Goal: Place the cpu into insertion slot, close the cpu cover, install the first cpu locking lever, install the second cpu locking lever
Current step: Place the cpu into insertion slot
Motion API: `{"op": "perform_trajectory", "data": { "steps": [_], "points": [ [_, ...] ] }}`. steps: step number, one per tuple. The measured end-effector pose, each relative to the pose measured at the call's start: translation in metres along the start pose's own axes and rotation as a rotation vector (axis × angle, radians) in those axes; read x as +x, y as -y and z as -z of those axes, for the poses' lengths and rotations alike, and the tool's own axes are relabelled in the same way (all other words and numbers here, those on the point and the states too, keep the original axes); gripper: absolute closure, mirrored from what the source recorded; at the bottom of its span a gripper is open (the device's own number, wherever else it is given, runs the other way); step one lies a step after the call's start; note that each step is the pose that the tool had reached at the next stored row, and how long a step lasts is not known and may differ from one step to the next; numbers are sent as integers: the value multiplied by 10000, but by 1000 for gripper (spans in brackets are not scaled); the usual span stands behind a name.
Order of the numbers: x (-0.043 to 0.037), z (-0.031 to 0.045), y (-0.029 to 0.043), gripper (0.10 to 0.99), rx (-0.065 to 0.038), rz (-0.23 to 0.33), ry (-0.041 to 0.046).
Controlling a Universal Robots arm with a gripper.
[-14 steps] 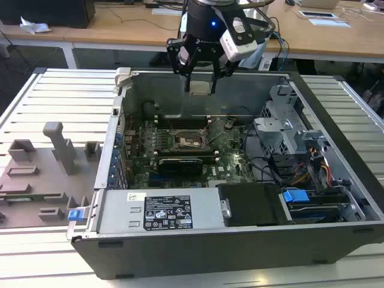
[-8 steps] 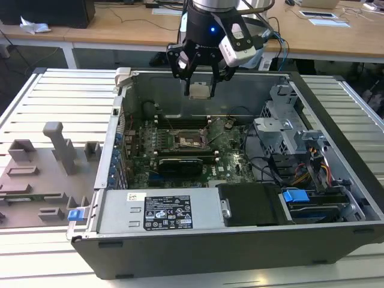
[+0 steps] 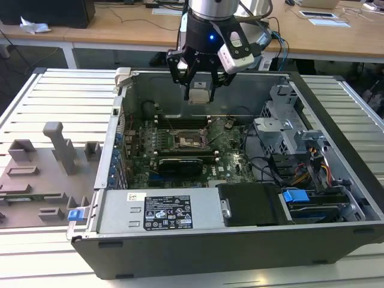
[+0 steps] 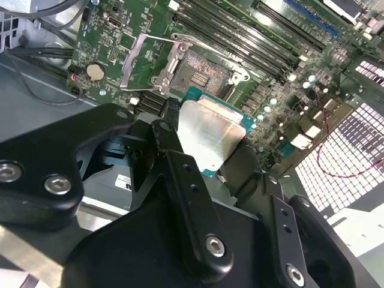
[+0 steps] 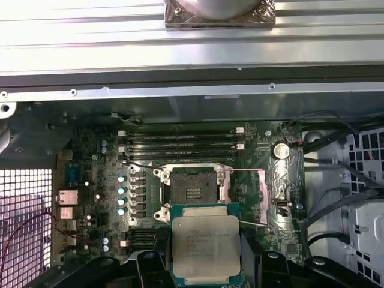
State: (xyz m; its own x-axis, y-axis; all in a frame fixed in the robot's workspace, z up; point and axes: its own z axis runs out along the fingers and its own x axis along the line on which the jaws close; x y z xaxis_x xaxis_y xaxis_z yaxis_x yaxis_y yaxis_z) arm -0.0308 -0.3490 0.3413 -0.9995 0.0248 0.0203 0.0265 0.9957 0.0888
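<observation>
My gripper (image 3: 199, 91) hangs above the open computer case, shut on the cpu (image 3: 199, 95), a flat square chip with a dull silver top. In both wrist views the cpu (image 5: 206, 246) (image 4: 210, 135) is clamped between the black fingers (image 5: 161, 255), still well above the board. The insertion slot (image 5: 193, 191) (image 4: 201, 75) (image 3: 191, 141) lies bare on the green board, a little ahead of the chip. The cpu cover (image 5: 249, 195) (image 4: 147, 63) is swung open, lying flat beside the slot.
Long black memory slots (image 5: 180, 144) run behind the socket. A black card (image 3: 180, 163) sits in front of it. The labelled power supply (image 3: 159, 213), a drive cage (image 3: 288, 129) and cables (image 3: 318, 168) crowd the case. A grey fixture tray (image 3: 42, 174) lies outside at the exterior view's left.
</observation>
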Motion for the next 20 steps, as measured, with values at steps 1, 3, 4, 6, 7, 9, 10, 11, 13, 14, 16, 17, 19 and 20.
{"op": "perform_trajectory", "data": {
  "steps": [1, 3, 4, 6, 7, 9, 10, 11, 13, 14, 16, 17, 19, 20],
  "points": [
    [0, -6, 1, 541, 0, 0, 0],
    [-1, -28, 3, 541, -1, 0, 0],
    [-1, -39, 3, 541, 0, 0, 0],
    [-1, -70, 6, 541, -1, 0, 0],
    [-2, -86, 8, 541, 0, 0, 0],
    [-2, -98, 9, 541, 0, 0, 0],
    [-2, -104, 9, 541, -1, 0, 1],
    [-2, -109, 10, 541, 0, 0, 0],
    [-2, -123, 11, 541, 0, 0, 1],
    [-3, -128, 11, 541, 0, 0, 0],
    [-3, -140, 12, 541, 0, 0, 0],
    [-3, -144, 13, 541, 0, 0, 0],
    [-3, -166, 15, 541, 0, 0, 0],
    [-3, -175, 16, 541, 0, 0, 0]
  ]
}}
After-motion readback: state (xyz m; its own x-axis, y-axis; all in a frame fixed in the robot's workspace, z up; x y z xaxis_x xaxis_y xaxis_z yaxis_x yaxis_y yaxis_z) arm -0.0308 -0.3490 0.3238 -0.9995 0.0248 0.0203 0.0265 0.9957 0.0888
